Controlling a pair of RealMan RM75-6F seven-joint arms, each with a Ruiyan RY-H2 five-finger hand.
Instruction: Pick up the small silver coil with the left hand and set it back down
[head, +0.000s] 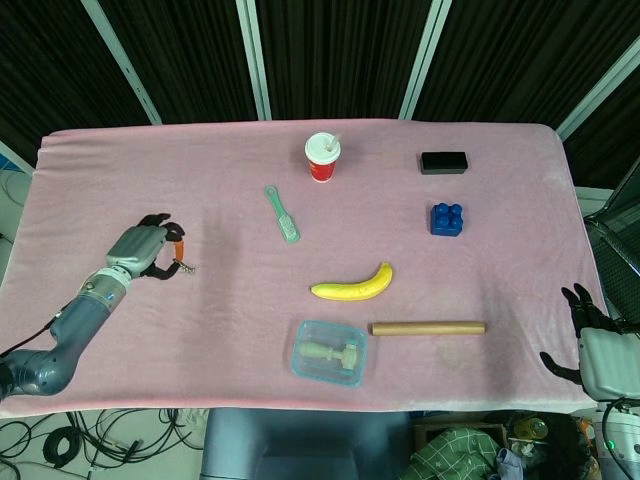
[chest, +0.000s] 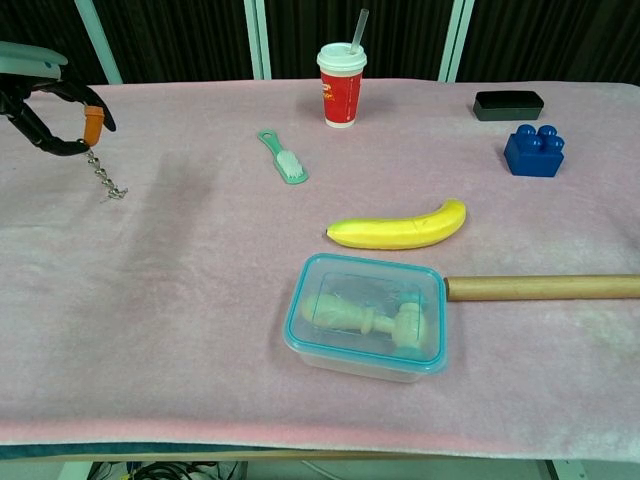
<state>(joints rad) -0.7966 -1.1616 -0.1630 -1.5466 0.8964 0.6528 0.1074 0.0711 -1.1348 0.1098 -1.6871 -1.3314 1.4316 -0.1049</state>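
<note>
On the pink table (head: 200, 320) there is one silver coil (chest: 105, 178), one cup (head: 322, 156), one green brush (head: 282, 213), one banana (head: 352, 285), one blue brick (head: 446, 218), one black box (head: 443, 161), one wooden rod (head: 428, 327) and one lidded container (head: 328, 352).
</note>
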